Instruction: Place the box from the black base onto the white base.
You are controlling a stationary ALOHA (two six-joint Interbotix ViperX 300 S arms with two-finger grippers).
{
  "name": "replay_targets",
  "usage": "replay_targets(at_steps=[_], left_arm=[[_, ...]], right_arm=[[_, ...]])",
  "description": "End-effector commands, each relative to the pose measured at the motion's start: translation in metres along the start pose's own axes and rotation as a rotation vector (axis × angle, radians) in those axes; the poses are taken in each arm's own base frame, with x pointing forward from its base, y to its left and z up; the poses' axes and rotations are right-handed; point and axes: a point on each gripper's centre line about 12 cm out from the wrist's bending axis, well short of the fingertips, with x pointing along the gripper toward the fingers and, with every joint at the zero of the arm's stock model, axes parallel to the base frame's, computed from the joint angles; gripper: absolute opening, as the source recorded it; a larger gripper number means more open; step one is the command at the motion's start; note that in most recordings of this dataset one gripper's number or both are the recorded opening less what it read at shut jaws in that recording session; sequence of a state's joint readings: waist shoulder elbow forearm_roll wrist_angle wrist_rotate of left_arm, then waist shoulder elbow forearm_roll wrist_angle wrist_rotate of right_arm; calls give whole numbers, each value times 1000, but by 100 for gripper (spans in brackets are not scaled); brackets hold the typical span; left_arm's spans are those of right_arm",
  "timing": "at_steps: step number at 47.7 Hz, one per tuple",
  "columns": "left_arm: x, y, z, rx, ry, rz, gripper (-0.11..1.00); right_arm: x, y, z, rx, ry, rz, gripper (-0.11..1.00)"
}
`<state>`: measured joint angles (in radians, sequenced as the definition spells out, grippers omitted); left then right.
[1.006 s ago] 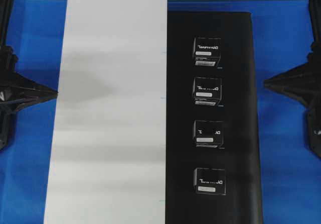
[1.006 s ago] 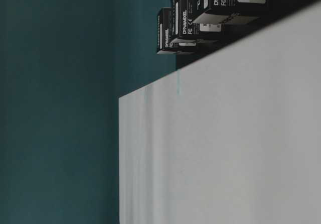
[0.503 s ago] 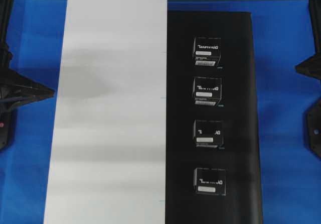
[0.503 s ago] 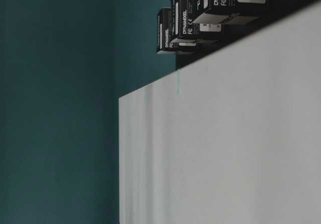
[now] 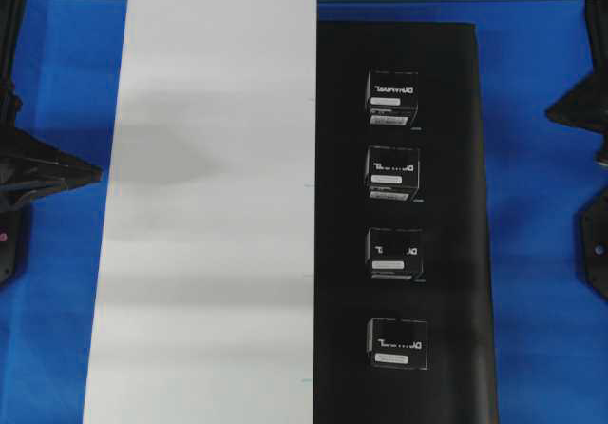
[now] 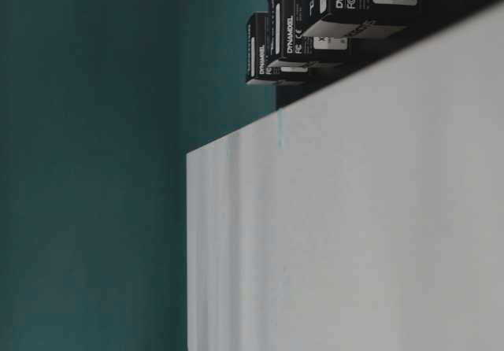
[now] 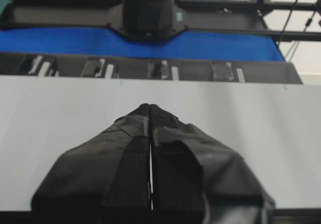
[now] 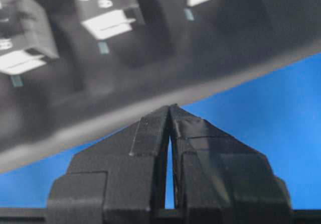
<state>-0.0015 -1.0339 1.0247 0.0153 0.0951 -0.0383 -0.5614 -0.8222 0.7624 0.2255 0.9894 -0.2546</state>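
Boxes: four are lined up in a column on the black base [image 5: 399, 205]; the top box [image 5: 392, 98] is lettered and labelled like the rest.
White base [image 5: 209, 205]: laid edge to edge with the black one on the blue table [image 5: 541, 205]; nothing is seen on it.
Left gripper [image 7: 150, 108]: pressed together above the blue table, just off the white base's left edge.
Right gripper [image 8: 170, 111]: tips pressed together, nothing pinched, seemingly just off the black edge though blurred.

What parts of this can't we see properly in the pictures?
- Top view: both arms are cut off by the side edges, hands only partly seen.
- Low side view: only three boxes show, cropped by the top edge; the white board hides the black sheet.
- Right wrist view: boxes are blurred, lettering unreadable.
- Top view: box label print is too small to read.
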Motion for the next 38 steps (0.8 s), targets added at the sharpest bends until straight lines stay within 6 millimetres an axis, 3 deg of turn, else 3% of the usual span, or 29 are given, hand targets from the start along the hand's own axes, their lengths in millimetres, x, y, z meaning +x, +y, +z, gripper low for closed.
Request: replay_targets(at_steps=[1,10,26,38], left_arm=[[0,0,11,-2,-26,3,-5],[0,0,11,-9,-26,2,-5],[1,0,11,-11,-23,2,-5],[1,0,11,-11,-12,3,-5]], right_arm=[[14,-15,6,2,12,11,5],[32,-39,8,-32,21,29,5],[74,-55,11,-115,106,83,5],[82,-62,19,-192,55,37,7]])
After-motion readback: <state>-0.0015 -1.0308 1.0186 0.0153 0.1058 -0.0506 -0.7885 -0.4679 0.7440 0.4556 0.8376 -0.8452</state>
